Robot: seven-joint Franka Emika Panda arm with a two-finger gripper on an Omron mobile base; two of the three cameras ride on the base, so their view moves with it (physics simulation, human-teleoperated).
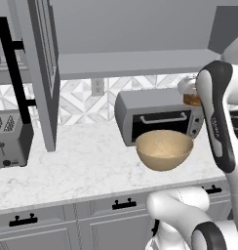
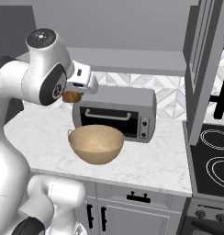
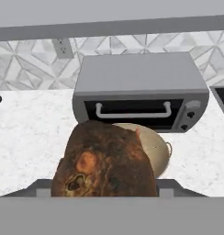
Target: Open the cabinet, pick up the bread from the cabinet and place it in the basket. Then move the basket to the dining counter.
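Observation:
My gripper (image 2: 73,94) is shut on the bread (image 2: 70,97), a brown lump with a dark crust that hangs in the air above the counter. In the hand view the bread (image 3: 107,163) sits between the fingertips. The tan bowl-shaped basket (image 2: 96,143) stands on the counter below and slightly right of the bread, in front of the toaster oven; the hand view shows the basket (image 3: 159,148) just behind the bread. The cabinet (image 1: 130,63) is overhead, its door (image 1: 43,73) swung open at the left with a black bar handle (image 1: 11,63). The dining counter is out of view.
A grey toaster oven (image 1: 160,114) sits against the tiled wall right behind the basket. A toaster (image 1: 11,136) stands at the far left of the marble counter (image 1: 82,166). A black stove top (image 2: 215,160) lies to the right. Grey drawers (image 1: 123,205) run below.

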